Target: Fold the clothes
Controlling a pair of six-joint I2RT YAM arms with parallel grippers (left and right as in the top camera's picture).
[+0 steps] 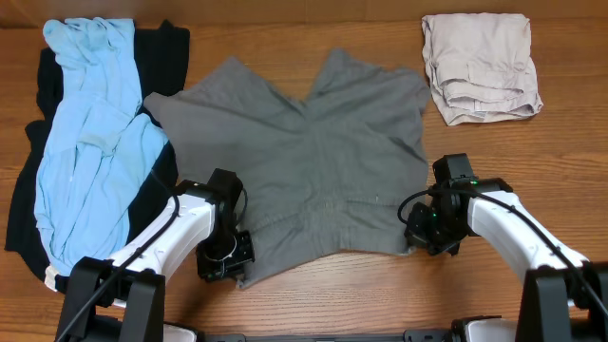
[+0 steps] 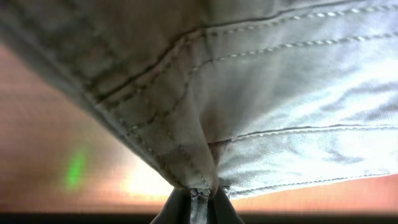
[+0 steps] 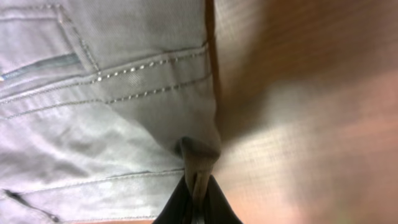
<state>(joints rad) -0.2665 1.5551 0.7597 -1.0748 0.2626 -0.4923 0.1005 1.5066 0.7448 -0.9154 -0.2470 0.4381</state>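
Note:
Grey woven shorts lie spread flat in the middle of the table, waistband toward the front. My left gripper is shut on the waistband's front-left corner; the left wrist view shows the stitched fabric pinched between its fingers. My right gripper is shut on the waistband's front-right corner; the right wrist view shows the corner held in its fingers. A light blue garment lies on a black garment at the left.
A folded beige garment sits at the back right. The wooden table shows along the front edge and to the right of the shorts.

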